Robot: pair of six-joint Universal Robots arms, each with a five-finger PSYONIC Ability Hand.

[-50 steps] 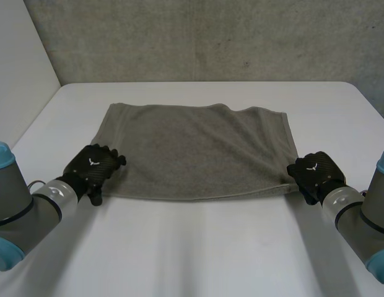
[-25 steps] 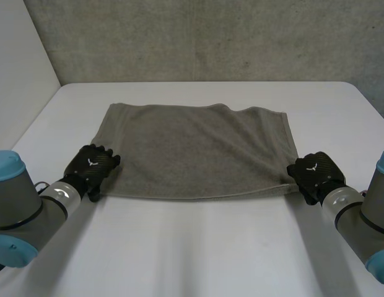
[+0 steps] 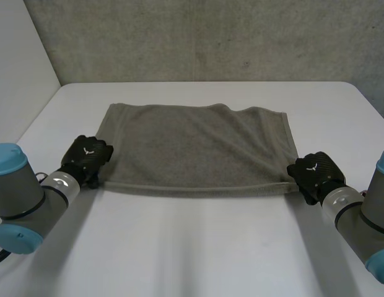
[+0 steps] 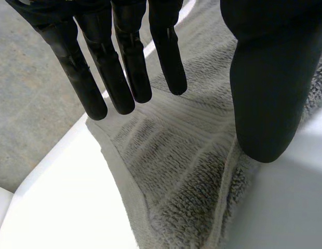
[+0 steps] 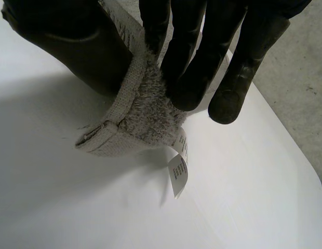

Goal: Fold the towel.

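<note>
Two near corners of the grey terry towel, spread flat on the white worktop, are attended. Over the ribbed one, the left hand keeps its fingers straight, well apart from the thumb, gripping nothing. The right hand pinches the fluffy corner between fingers and thumb; a small white label hangs below.

The white counter carried one thing, a grey-brown towel spread out flat with its long edges running across. Bare counter showed on every side of the towel, broadest along the towel's near edge and narrower beyond its far edge. The towel's near right corner stood raised off the counter, and a small white label hung from that corner.
</note>
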